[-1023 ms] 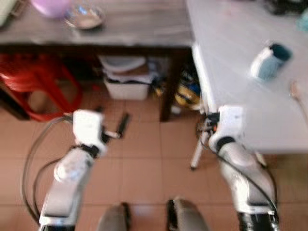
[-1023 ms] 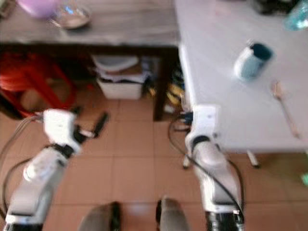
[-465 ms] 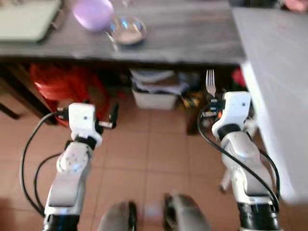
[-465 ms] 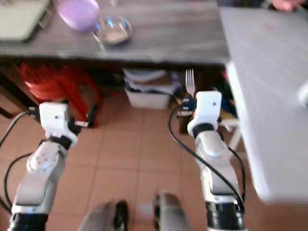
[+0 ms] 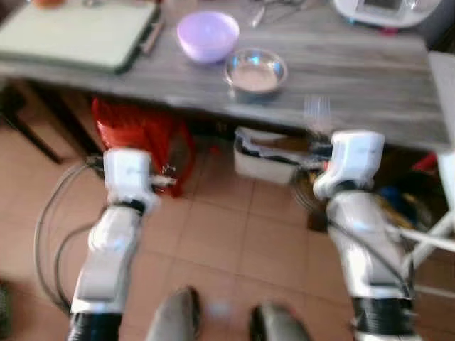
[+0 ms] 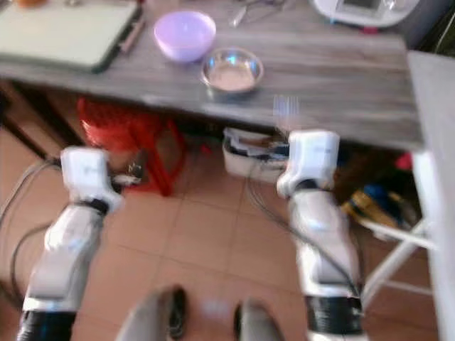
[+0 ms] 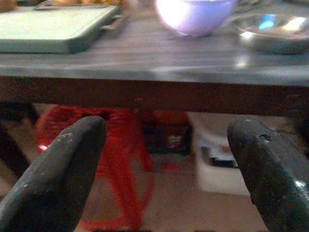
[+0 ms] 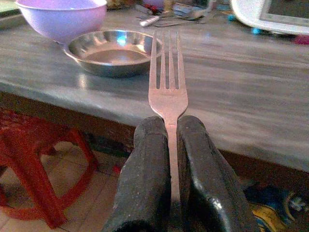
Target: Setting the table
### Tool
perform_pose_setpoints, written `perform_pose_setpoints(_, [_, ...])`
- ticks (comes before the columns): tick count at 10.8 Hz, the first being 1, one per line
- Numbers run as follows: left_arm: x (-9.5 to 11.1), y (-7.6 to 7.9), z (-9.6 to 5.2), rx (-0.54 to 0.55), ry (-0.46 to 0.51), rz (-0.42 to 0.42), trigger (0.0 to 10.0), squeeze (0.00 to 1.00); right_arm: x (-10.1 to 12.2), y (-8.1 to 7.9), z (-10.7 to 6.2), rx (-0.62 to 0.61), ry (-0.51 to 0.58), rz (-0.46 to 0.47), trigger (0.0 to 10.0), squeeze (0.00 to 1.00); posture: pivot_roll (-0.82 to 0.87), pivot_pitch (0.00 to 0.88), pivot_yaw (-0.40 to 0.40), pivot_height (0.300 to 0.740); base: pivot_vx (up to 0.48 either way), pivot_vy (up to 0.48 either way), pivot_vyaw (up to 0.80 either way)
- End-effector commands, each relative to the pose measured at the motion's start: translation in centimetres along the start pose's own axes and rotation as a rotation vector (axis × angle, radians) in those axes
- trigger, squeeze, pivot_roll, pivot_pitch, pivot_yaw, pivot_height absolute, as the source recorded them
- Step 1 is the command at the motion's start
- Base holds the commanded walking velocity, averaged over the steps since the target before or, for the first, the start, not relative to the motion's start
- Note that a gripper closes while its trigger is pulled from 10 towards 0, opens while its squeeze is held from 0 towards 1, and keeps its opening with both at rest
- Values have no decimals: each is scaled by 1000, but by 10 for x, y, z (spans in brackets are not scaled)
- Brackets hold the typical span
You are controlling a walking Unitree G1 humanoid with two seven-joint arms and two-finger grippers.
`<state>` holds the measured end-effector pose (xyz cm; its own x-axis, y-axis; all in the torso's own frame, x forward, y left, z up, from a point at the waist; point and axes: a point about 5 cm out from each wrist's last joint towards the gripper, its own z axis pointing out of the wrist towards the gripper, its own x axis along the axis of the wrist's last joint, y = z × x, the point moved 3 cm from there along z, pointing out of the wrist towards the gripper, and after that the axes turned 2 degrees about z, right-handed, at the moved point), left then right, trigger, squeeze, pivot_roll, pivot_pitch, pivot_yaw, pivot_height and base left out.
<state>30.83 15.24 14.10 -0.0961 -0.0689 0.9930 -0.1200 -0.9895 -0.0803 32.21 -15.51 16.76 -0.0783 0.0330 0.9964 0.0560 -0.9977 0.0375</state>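
Silver fork point(image 8: 167, 82) sits pinched by its handle between the two black fingers point(image 8: 145, 179) of the right end effector point(image 8: 169, 145), which is clamped shut on it. Tines stick out past the fingertips, long axis in line w/ the fingers, pointing toward the grey wood-grain worktop point(image 8: 251, 96). Fork is held in the air just short of the worktop edge, not touching it. Four tines, plain slim neck, dull metal shine. Ahead on the worktop: steel bowl point(image 8: 113, 50), w/ purple bowl point(image 8: 63, 17) just beside it. Left end effector point(image 7: 164, 145) is in front of the worktop edge, a little above its height, fingers spread wide apart, nothing between them. Red stool point(image 5: 146, 138) under the worktop.
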Motion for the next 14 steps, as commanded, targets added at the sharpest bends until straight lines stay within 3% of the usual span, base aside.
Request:
perform_pose_setpoints(1, [2,7,0,-18,11,3,10000,0,2,12,-2,-42,14,-18,10000,0,-45,202,3,740,428,0,0])
perform_pose_setpoints(3, [5,8,-3,-14,31,4,10000,0,4,34,-3,-177,25,-36,10000,0,-42,208,6,740,202,0,0])
perform_pose_setpoints(5, [5,13,-10,-33,38,-18,10000,0,11,42,-6,-226,76,-69,10000,0,-41,211,6,740,0,0,0])
perform_pose_setpoints(8, [7,20,-15,-65,53,-36,10000,0,9,46,-8,-271,65,-41,10000,0,-37,214,6,740,195,0,-392])
perform_pose_setpoints(14, [7,20,-18,-73,53,-32,10000,0,7,46,-8,-269,65,-59,10000,0,-40,221,4,740,452,0,0])
